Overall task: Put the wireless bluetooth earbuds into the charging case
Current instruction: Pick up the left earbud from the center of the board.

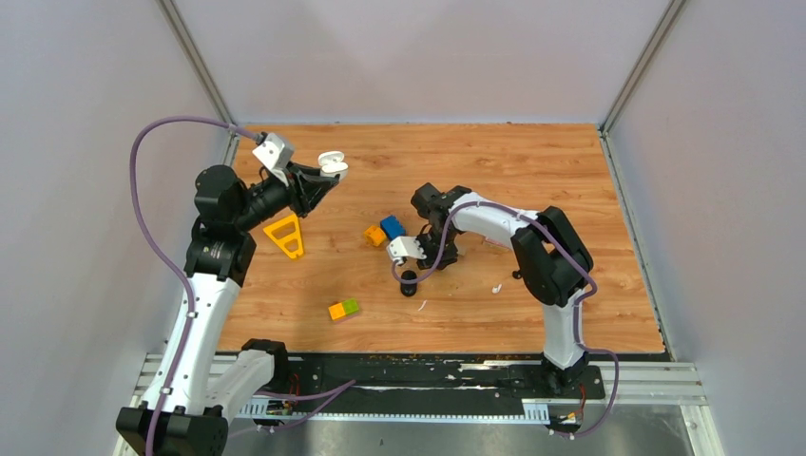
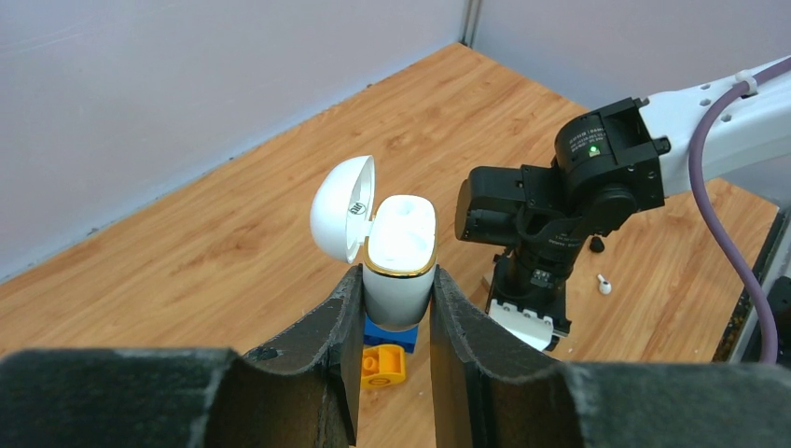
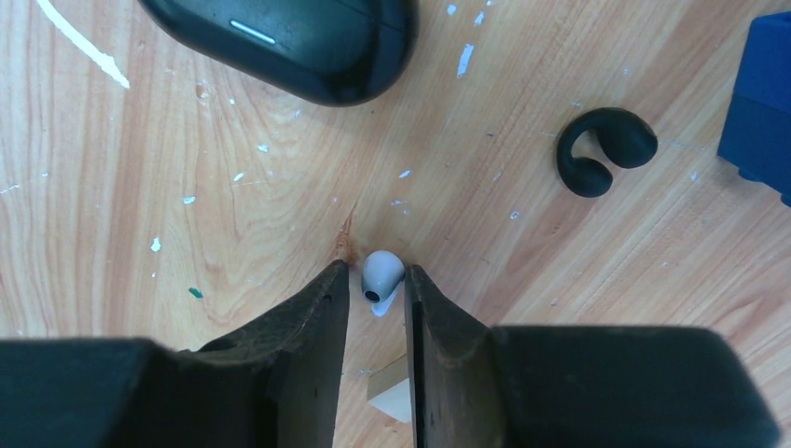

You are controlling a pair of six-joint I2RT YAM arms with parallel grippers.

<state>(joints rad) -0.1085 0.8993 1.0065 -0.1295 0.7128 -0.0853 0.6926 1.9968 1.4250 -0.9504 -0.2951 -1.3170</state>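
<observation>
My left gripper [image 1: 325, 178] is raised at the far left and shut on the white charging case [image 2: 399, 250], whose lid stands open; it also shows in the top view [image 1: 333, 163]. My right gripper [image 3: 377, 280] points down at the table, jaws narrowly apart around a white earbud [image 3: 382, 276] that touches the right finger, with a small gap on the left. A black clip-shaped earbud [image 3: 604, 149] lies beyond to the right. Another white earbud [image 1: 496, 287] lies right of the right gripper [image 1: 428, 258] and shows in the left wrist view [image 2: 603, 285]. The fourth earbud is black and lies near it.
A black closed case [image 3: 280, 37] lies just ahead of the right fingers. A thin white sliver [image 3: 84, 42] lies left of it. A blue block [image 1: 392, 226] and an orange block [image 1: 375, 236] sit mid-table, a yellow triangle [image 1: 287, 235] to the left, and an orange-green block [image 1: 344, 309] nearer.
</observation>
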